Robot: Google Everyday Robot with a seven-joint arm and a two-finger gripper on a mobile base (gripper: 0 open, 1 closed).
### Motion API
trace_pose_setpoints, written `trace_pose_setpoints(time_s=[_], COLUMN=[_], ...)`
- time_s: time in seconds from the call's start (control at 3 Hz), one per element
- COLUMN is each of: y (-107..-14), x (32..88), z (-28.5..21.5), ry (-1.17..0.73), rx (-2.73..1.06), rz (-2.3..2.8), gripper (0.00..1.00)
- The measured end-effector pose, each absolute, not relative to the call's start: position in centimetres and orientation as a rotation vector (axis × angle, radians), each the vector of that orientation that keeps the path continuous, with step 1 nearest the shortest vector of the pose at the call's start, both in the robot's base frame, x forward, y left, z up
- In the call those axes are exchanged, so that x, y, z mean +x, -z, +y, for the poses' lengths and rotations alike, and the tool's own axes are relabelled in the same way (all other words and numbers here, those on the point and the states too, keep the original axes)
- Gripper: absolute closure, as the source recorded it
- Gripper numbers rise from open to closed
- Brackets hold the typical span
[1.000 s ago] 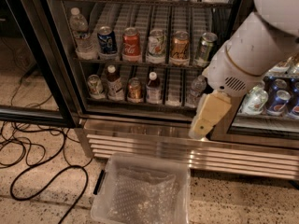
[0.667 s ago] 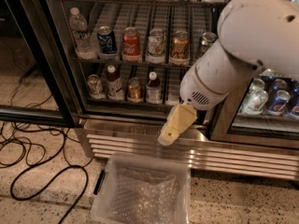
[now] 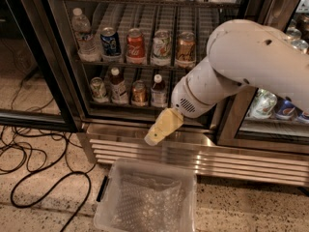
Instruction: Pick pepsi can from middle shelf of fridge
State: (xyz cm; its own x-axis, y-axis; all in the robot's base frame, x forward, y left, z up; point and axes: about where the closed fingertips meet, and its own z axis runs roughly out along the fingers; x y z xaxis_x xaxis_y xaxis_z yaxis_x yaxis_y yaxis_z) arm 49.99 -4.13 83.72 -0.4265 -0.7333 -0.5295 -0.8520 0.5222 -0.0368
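Observation:
The fridge [image 3: 67, 57] stands open in front of me, its ribbed steel base panel [image 3: 145, 151] below. The pepsi can [image 3: 110, 41], dark blue with a silver top, stands upright on the middle shelf [image 3: 145, 64], second from the left, between a water bottle [image 3: 83, 35] and a red Coca-Cola can [image 3: 135, 46]. My gripper [image 3: 157, 132], pale yellow, hangs from the big white arm [image 3: 241, 66] in front of the fridge's bottom edge. It is below and to the right of the pepsi can and holds nothing that I can see.
Two more cans [image 3: 161, 46] stand right of the Coca-Cola can. The lower shelf holds bottles and cans [image 3: 139, 92]. A clear plastic bin [image 3: 145, 197] sits on the floor under the gripper. Black cables [image 3: 38, 178] lie at left. A second fridge section [image 3: 270, 105] is at right.
My arm has swung left and slightly down across the fridge front. The gripper went from the right door post to below the lower shelf's middle. The cans have not moved.

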Motion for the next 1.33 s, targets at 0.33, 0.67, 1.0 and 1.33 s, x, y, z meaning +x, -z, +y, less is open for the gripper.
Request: trace_pose_setpoints(time_s=[0.33, 0.67, 1.0, 1.33], y=[-82.2, -79.8, -77.9, -78.1], x=[50.7, 53.3, 56.1, 56.1], z=[-2.3, 0.7, 2.0, 2.2], ry=[-0.374, -0.408, -0.393, -0.406], rx=[-1.228, -1.093, -0.975, -0.93], rz=[2.273, 2.275, 2.31, 2.329], gripper=[0.0, 0.0, 0.0, 0.0])
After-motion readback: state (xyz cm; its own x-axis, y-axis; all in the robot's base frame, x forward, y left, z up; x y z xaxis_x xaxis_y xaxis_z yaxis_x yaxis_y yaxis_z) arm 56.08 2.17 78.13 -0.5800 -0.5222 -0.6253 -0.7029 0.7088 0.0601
